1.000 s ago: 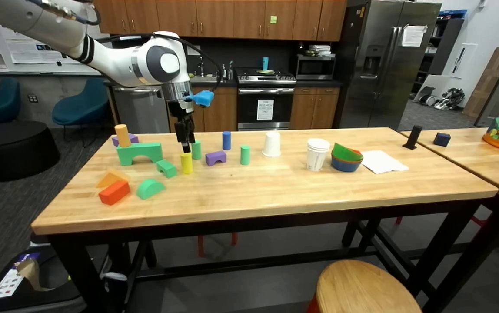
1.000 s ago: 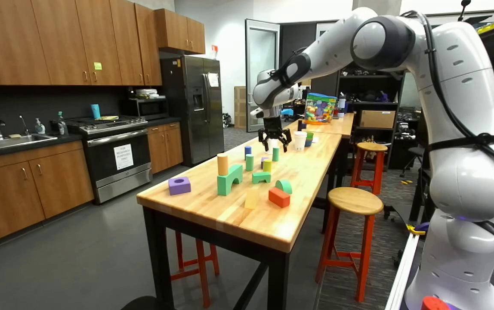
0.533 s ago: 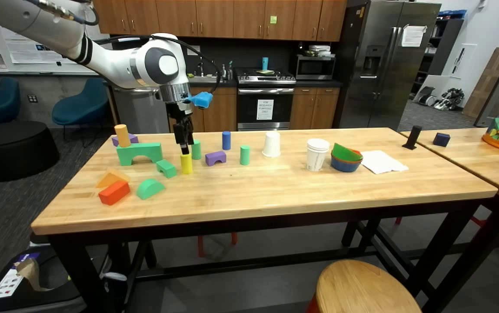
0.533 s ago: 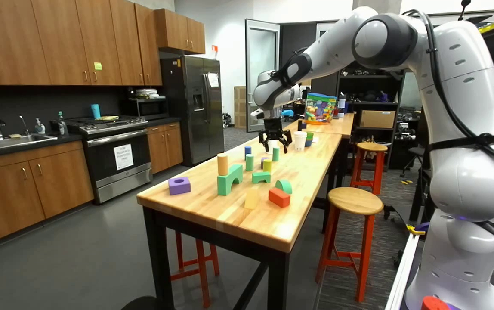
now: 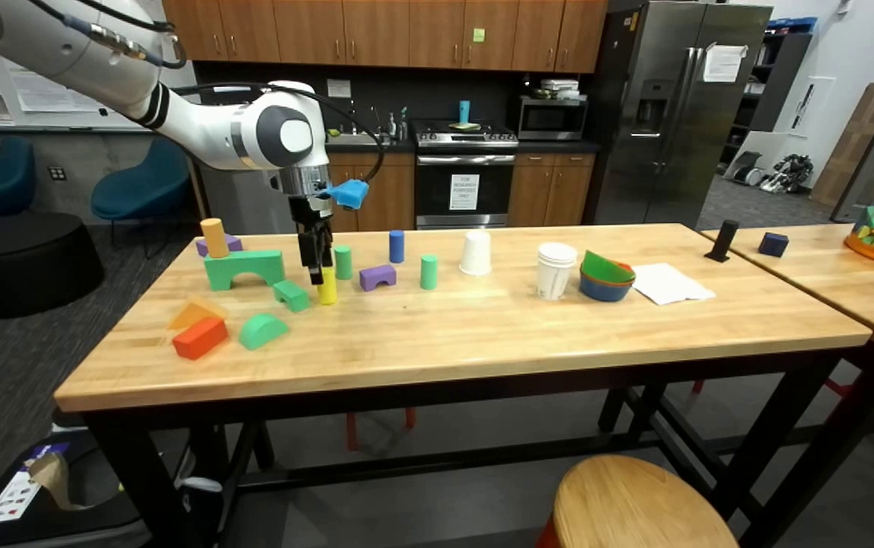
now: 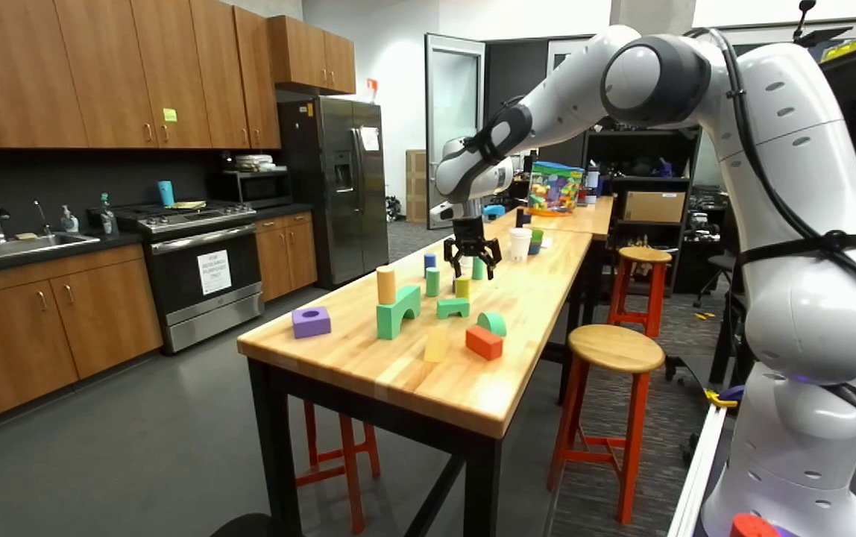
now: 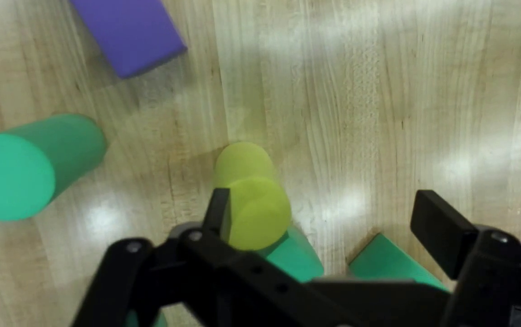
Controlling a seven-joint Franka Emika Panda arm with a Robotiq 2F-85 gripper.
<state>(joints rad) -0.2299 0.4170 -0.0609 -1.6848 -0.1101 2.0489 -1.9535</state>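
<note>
My gripper [image 5: 315, 275] is open and empty, low above the left part of the wooden table. It also shows in an exterior view [image 6: 473, 273] and in the wrist view [image 7: 324, 209]. A yellow cylinder [image 7: 260, 213] stands upright beside one fingertip, which partly covers it; I cannot tell whether they touch. The cylinder also shows in both exterior views [image 5: 329, 291] [image 6: 462, 289]. A small green arch [image 7: 294, 256] and a green half-round block [image 7: 387, 259] lie partly hidden behind the gripper. A green cylinder [image 7: 11, 177] and a purple arch [image 7: 129, 32] are nearby.
A large green arch [image 5: 245, 265] carries an orange cylinder [image 5: 214, 237]. A red block [image 5: 201, 337], an orange wedge [image 5: 192, 310], a blue cylinder [image 5: 397, 246] and another green cylinder [image 5: 429, 272] stand around. White cups [image 5: 476, 253] [image 5: 555, 274] and bowls [image 5: 606, 288] are further right.
My gripper has moved down, and slightly left in an exterior view, so a fingertip is now level with the yellow cylinder. The blocks have not moved.
</note>
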